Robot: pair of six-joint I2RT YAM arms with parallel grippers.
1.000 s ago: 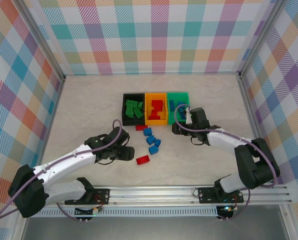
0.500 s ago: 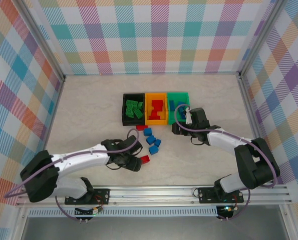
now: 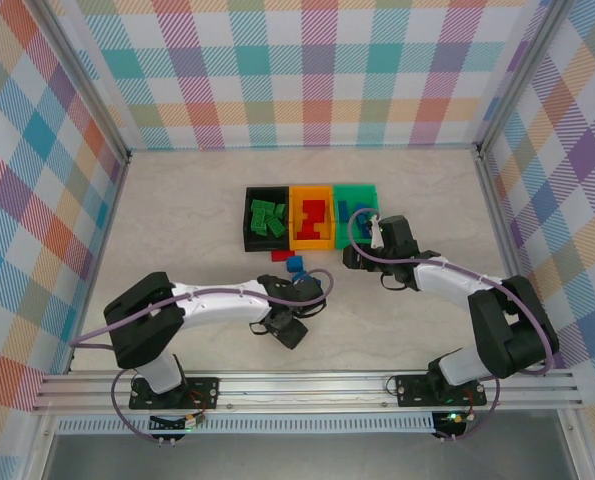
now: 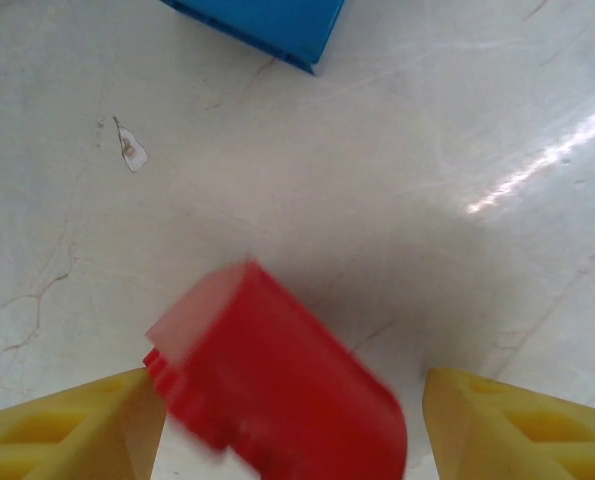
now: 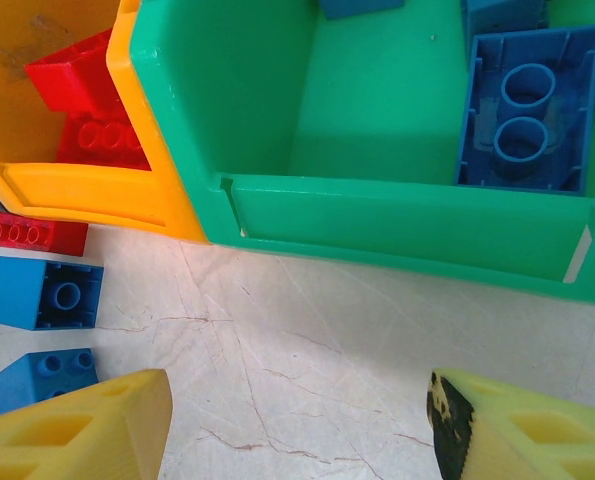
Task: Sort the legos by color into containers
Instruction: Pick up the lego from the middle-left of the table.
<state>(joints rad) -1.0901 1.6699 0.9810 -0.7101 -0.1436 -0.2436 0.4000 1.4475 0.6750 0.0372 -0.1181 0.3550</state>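
Note:
A red lego (image 4: 277, 390), blurred, lies on the table between the yellow fingers of my left gripper (image 4: 292, 425). The jaws are open; the brick sits against the left finger (image 4: 72, 430), with a gap to the right one. From above, that gripper (image 3: 293, 326) is low over the table, in front of the loose bricks. My right gripper (image 5: 297, 425) stands open over bare table just in front of the green container (image 5: 397, 215). That bin holds blue legos (image 5: 527, 110). The orange container (image 5: 87, 190) holds red ones (image 5: 87, 110). The black container (image 3: 249, 222) holds green ones (image 3: 267, 217).
Loose on the table before the bins lie a flat red brick (image 5: 32, 232) and blue bricks (image 5: 45, 293) (image 5: 37, 375). Another blue brick (image 4: 262, 25) lies just ahead of the left gripper. A small paper scrap (image 4: 130, 150) is on the table. Metal rails edge the table.
My left arm has swept right along the table and now has its jaws round the red brick, opened slightly wider. The right arm has not moved.

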